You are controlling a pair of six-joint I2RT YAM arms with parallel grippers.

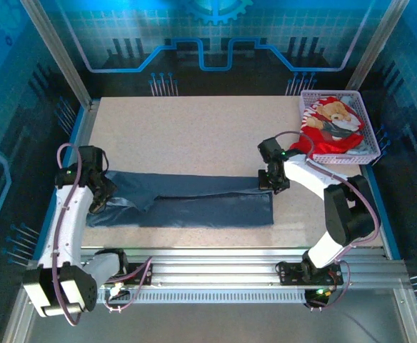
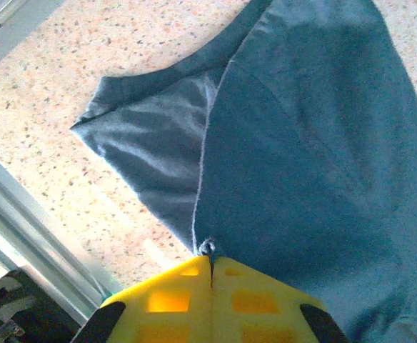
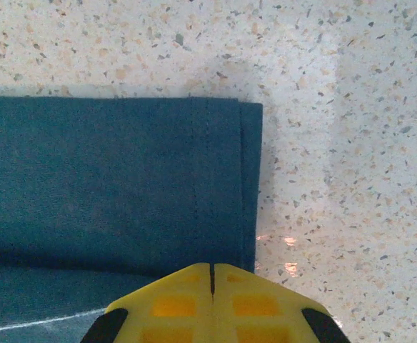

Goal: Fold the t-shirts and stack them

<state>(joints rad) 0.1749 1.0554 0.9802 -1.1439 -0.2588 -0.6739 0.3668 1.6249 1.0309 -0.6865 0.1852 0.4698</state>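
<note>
The slate-blue t-shirt [image 1: 194, 204] lies stretched in a long band across the near half of the table, its upper strip doubled over. At its left end a sleeve [image 2: 151, 150] hangs from my left gripper. My left gripper [image 1: 98, 202] [image 2: 210, 257] is shut there, with a small bunch of seam pinched at its tips. My right gripper [image 1: 269, 184] [image 3: 213, 266] is shut at the shirt's right end, on the stitched hem [image 3: 223, 171] of the top layer. The red t-shirt [image 1: 330, 136] with a teddy-bear print sits bunched in the basket at the back right.
The lilac mesh basket [image 1: 365, 118] stands at the table's back right corner, close behind my right arm. Bare speckled tabletop [image 1: 194, 136] stretches behind the blue shirt. A metal rail [image 1: 215, 264] runs along the near edge.
</note>
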